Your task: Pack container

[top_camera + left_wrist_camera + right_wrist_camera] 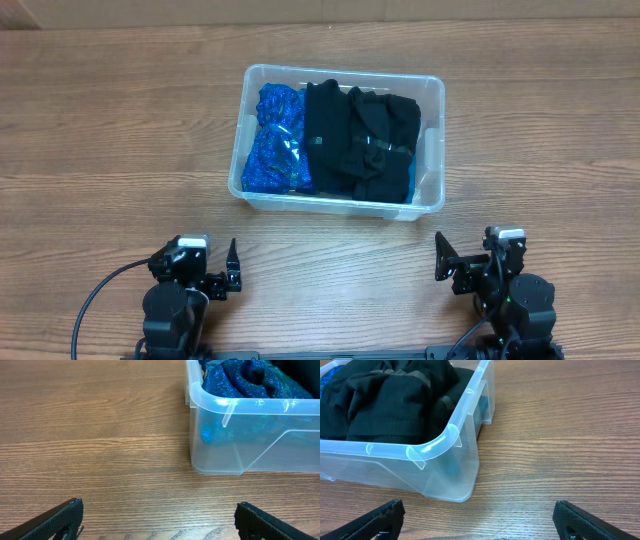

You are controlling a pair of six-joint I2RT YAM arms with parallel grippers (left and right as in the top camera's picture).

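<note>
The clear plastic container (432, 150) stands at the table's middle, just in front of both arms. It holds a blue sparkly cloth (272, 140) on its left and black clothing (362, 135) on its right. In the left wrist view the container's front left corner (215, 455) shows with the blue cloth (250, 380) above the rim. In the right wrist view its front right corner (452, 477) shows with the black clothing (390, 400) inside. My left gripper (222, 270) (159, 517) is open and empty near the front edge. My right gripper (462, 262) (479, 517) is open and empty too.
The wooden table (100, 150) stretches around the container. A black cable (95, 300) runs from the left arm toward the front edge.
</note>
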